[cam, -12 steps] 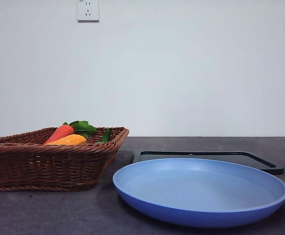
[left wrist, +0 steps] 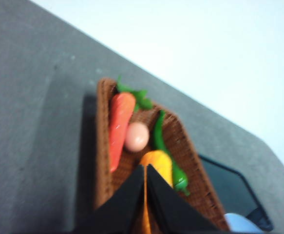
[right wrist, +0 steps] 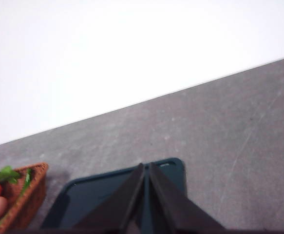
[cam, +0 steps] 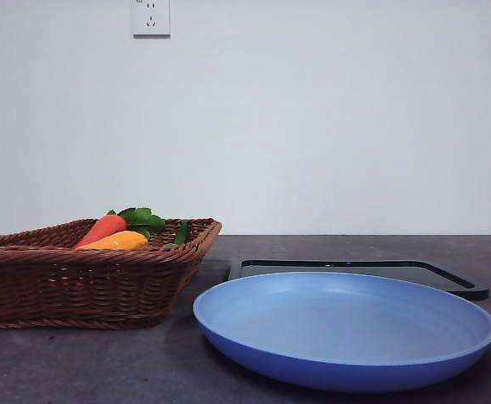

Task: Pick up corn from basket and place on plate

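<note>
In the front view, the basket (cam: 89,273) is sitting at the left of the table (cam: 77,362), and the corn (cam: 114,241) is lying inside it, its orange-yellow top showing just above the woven rim. The carrot (cam: 102,229) is lying just behind the corn, with its green leaves (cam: 142,220) toward the far right. The blue plate (cam: 346,330) is sitting near and to the right of the basket, bare, with the black tray (cam: 359,276) just behind it. No arm is showing here.

In the left wrist view, the left claw (left wrist: 146,168) is pointing nearly level toward the basket (left wrist: 103,161) with its 2 jaws pressed together at the tips, holding nothing. The corn (left wrist: 157,165) is lying right beyond the tips, partly covered by them. Around it, the carrot (left wrist: 118,126), a pale egg (left wrist: 136,136) and a green pepper (left wrist: 166,146) are lying close by; the picture is blurred.

In the right wrist view, the right claw (right wrist: 146,166) is pointing nearly level toward the tray (right wrist: 93,197), its 2 jaws closed together and holding nothing. The basket's corner (right wrist: 29,200) is showing at the side, well apart from this claw.
</note>
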Robot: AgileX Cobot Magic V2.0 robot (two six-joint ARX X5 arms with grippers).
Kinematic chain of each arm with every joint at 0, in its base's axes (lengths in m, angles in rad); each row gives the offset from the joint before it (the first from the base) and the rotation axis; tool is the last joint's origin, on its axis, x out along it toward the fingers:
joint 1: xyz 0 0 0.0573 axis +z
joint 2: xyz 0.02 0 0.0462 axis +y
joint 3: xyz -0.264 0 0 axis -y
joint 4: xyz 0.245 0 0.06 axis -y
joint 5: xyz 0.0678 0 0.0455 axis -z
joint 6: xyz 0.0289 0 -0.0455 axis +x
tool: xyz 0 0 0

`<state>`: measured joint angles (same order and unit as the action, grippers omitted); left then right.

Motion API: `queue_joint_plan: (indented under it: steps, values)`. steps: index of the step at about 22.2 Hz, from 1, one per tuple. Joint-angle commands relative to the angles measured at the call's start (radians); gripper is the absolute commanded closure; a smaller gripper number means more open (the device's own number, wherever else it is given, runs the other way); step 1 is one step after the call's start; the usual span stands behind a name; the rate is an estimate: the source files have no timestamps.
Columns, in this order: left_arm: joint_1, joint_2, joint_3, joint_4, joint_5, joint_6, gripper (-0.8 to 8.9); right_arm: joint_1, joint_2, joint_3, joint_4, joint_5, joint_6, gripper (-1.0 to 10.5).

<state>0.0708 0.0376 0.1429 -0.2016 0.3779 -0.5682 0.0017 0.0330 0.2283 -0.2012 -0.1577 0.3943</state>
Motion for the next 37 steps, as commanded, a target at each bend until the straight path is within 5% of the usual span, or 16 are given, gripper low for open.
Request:
queue_joint_plan:
  steps: [1,7,15,20,27,29,32,37]
  values:
    - [0.002,0.034,0.077,-0.022,0.023,0.003,8.06,0.003,0.039,0.070,-0.045,-0.007,0.013,9.4]
    - [0.002,0.166,0.261,-0.151,0.124,0.126,8.07,0.003,0.164,0.222,-0.171,-0.106,-0.055,9.4]
    - [0.001,0.383,0.489,-0.412,0.257,0.372,8.07,0.010,0.393,0.415,-0.437,-0.288,-0.274,9.4]
    - [-0.008,0.473,0.565,-0.531,0.284,0.469,8.07,0.044,0.510,0.516,-0.607,-0.294,-0.375,9.4]
    - [-0.042,0.547,0.571,-0.531,0.284,0.485,7.94,0.117,0.604,0.574,-0.663,-0.287,-0.404,9.4]
    - [-0.041,0.557,0.571,-0.523,0.283,0.476,6.79,0.119,0.616,0.574,-0.659,-0.286,-0.393,8.9]
    - [-0.042,0.564,0.571,-0.511,0.283,0.474,4.25,0.119,0.621,0.574,-0.640,-0.270,-0.360,6.4]
    - [-0.042,0.577,0.571,-0.509,0.283,0.473,3.96,0.121,0.678,0.575,-0.623,-0.263,-0.326,6.2]
